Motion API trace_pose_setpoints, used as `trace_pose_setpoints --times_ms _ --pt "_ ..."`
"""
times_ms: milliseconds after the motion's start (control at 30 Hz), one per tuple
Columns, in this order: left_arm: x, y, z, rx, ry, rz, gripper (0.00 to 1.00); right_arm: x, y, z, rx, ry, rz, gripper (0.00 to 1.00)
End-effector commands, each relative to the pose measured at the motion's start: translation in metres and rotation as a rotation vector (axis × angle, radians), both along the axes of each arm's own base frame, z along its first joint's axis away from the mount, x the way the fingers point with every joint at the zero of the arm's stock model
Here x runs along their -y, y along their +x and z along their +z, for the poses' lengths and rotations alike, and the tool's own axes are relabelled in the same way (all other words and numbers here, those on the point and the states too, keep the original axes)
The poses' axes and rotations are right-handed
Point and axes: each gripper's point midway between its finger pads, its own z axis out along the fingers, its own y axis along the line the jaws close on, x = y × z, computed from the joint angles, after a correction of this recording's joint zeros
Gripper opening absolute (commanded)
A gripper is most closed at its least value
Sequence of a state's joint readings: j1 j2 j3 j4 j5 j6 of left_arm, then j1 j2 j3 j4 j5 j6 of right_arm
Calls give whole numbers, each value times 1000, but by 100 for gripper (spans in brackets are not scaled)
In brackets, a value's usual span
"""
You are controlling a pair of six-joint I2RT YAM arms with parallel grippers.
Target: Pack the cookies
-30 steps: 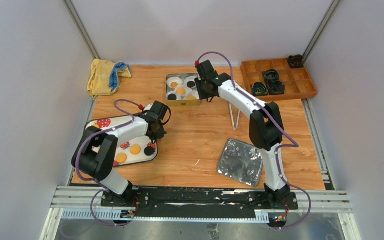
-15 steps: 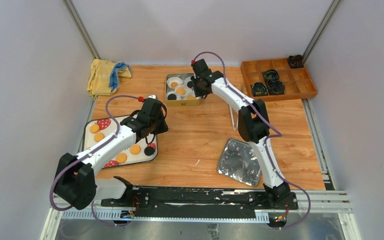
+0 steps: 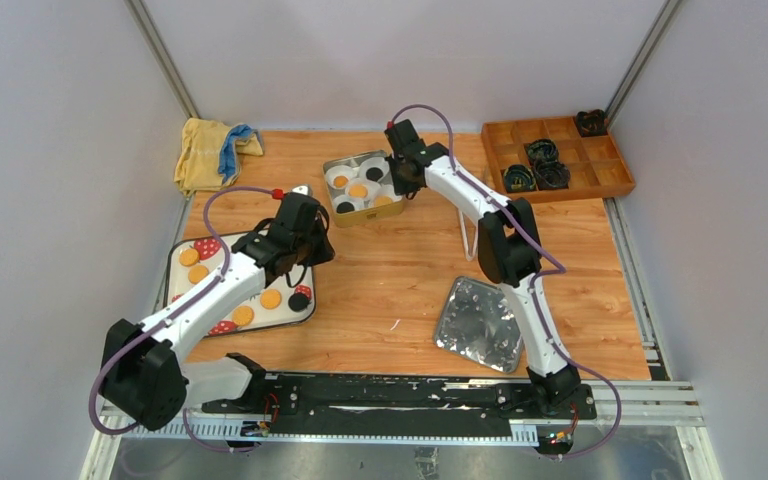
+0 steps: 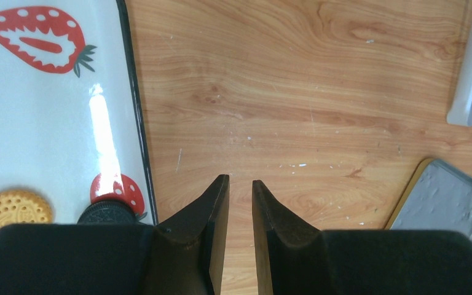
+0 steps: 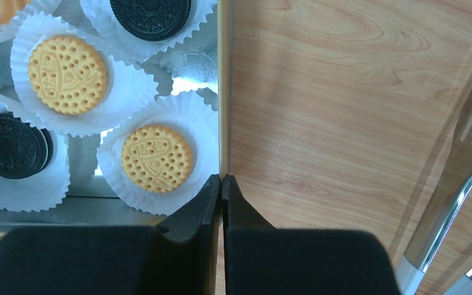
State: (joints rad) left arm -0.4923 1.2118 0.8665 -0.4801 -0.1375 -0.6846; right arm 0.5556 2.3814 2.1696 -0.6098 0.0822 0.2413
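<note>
The overhead view is showing the whole wooden table point(image 3: 400, 270). An open tin point(image 3: 372, 213) is lying askew at the far middle and a strawberry-printed tray point(image 3: 278, 316) at the near left. A silver lid point(image 3: 478, 325) is resting near the right arm's base, with metal tongs point(image 3: 470, 238) between lid and tin. A yellow cloth point(image 3: 205, 150) is sitting at the far left and a wooden compartment box point(image 3: 560, 160) at the far right. The cookies point(image 3: 358, 190) are lying in two places: some in white paper cups point(image 5: 123, 92) inside the tin, the rest loose on the tray. The overhead view is hiding both sets of fingertips; the wrist views are supplying them. In the right wrist view, the right gripper point(image 5: 222, 179) is pinching the tin's thin side wall with its fingers pressed together, just beside a golden cookie point(image 5: 157, 158) in its cup. In the left wrist view, the left gripper point(image 4: 239, 183) is hovering over bare wood just beside the tray's black rim. Its fingers are standing slightly apart with nothing between them, and a black sandwich cookie point(image 4: 107, 212) is lying near the left finger.
</note>
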Motion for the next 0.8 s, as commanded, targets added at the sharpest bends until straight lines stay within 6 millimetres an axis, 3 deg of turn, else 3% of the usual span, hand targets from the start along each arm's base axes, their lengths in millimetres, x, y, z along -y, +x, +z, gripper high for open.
trace_pose_setpoints --times_ms 0,133,400,767 --pt "1 1 26 53 -16 -19 26 18 -16 -5 -61 -42 -12 0" --pt "0 0 37 69 -19 -23 26 25 -37 -6 -102 -50 1 0" --pt "1 3 53 106 -20 -44 27 45 -101 -1 -167 -93 -5 0" --pt "4 -1 54 108 -29 -72 27 49 -240 -6 -282 -159 53 0"
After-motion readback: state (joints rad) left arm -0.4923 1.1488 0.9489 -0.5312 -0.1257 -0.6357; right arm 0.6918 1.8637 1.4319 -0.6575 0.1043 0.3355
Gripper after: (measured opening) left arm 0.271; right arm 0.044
